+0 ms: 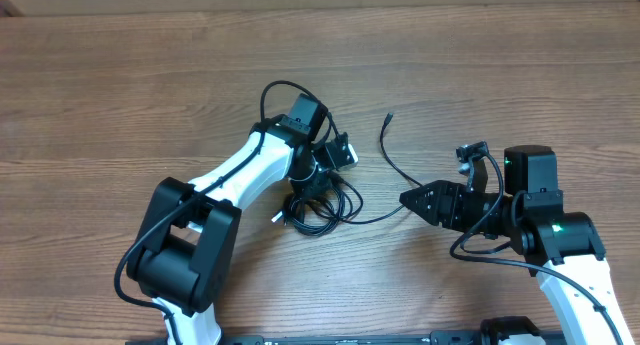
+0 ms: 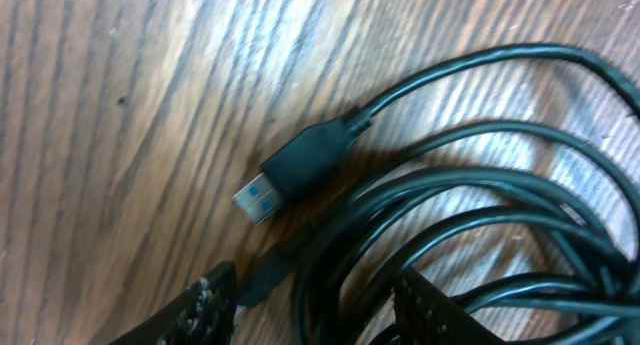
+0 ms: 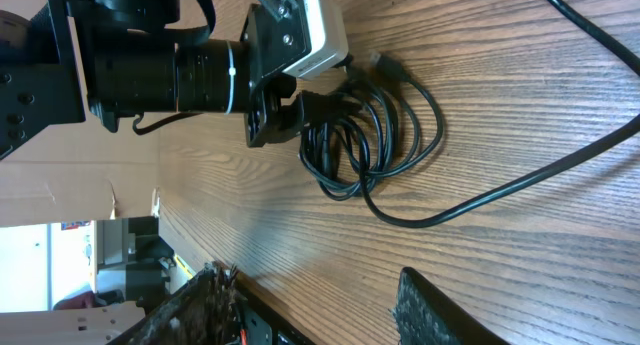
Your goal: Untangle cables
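1. The step in hand is judged to be the picking of one strand from the tangle. The left gripper (image 2: 315, 310) is set down on the thin black flexible cables (image 1: 318, 207), which are coiled in a loose bundle on the brown wooden table (image 1: 100, 85). Several loops are straddled by its jaws, but they are not yet pinched.
2. A black USB plug with a blue tongue (image 2: 290, 175) is seen just ahead of those jaws, untouched.
3. One long strand (image 3: 480, 200) is laid out from the bundle to just ahead of the right gripper (image 3: 310, 295), whose jaws are parted and empty.
4. Next, a firm hold on the bundle is probably needed while that strand is drawn clear.
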Motion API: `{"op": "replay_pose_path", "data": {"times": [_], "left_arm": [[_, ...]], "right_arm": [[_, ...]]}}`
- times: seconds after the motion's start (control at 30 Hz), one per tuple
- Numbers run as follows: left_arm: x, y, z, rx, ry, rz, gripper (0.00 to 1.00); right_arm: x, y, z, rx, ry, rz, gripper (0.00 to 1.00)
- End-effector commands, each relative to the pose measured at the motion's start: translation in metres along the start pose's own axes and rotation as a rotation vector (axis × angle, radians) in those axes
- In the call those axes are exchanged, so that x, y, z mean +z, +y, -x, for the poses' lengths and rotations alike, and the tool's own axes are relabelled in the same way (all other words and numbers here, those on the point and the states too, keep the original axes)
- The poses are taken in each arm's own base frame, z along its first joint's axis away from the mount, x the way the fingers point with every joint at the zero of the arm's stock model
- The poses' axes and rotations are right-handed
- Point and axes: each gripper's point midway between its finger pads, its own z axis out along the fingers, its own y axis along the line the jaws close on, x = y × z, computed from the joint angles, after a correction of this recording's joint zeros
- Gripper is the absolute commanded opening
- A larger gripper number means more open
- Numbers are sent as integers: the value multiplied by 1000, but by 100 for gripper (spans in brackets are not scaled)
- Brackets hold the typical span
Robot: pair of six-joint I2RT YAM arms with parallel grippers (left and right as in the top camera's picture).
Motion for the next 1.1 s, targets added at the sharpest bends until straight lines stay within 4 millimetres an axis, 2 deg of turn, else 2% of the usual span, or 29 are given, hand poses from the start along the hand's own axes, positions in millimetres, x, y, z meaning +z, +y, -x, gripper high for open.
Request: {"op": "replay_pose_path", "data": {"times": [0.0, 0.03, 0.07, 0.1, 0.23, 0.27, 0.33, 0.4, 0.47, 0.57, 0.7, 0.83, 0.93, 1.07], "left_arm": [[14, -15, 1, 30, 3, -59, 47], [15, -16, 1, 30, 5, -62, 38], [15, -16, 2, 32, 3, -60, 9], [15, -15, 3, 33, -1, -56, 4], [-5, -5, 14, -12, -7, -13, 4], [-29, 3, 25, -39, -18, 24, 4], [-59, 8, 38, -55, -41, 50, 4], [-87, 10, 49, -65, -67, 67, 4], [-127, 9, 61, -103, -105, 91, 4], [-161, 4, 64, -169, -140, 106, 4], [-178, -7, 54, -285, -131, 91, 4], [-178, -11, 45, -365, -96, 83, 4], [-178, -9, 49, -497, -118, 84, 4], [-180, -3, 56, -622, -162, 91, 4]], "right_arm": [[-1, 1, 2, -10, -10, -2, 52], [-1, 1, 2, -10, -10, -2, 52], [-1, 1, 2, -10, -10, -2, 51], [-1, 1, 2, -10, -10, -2, 51], [-1, 1, 2, -10, -10, -1, 52], [-1, 1, 2, -10, -10, -1, 51], [-1, 1, 2, -9, -9, 0, 51], [-1, 2, 2, -9, -8, 2, 51], [-1, 2, 2, -10, -6, 6, 51], [-1, 7, 0, -11, 5, 34, 50], [-2, 19, -5, -47, 32, 106, 51], [1, 35, -16, -120, 78, 178, 51], [7, 50, -24, -177, 110, 217, 51], [20, 86, -37, -328, 142, 305, 51]]}}
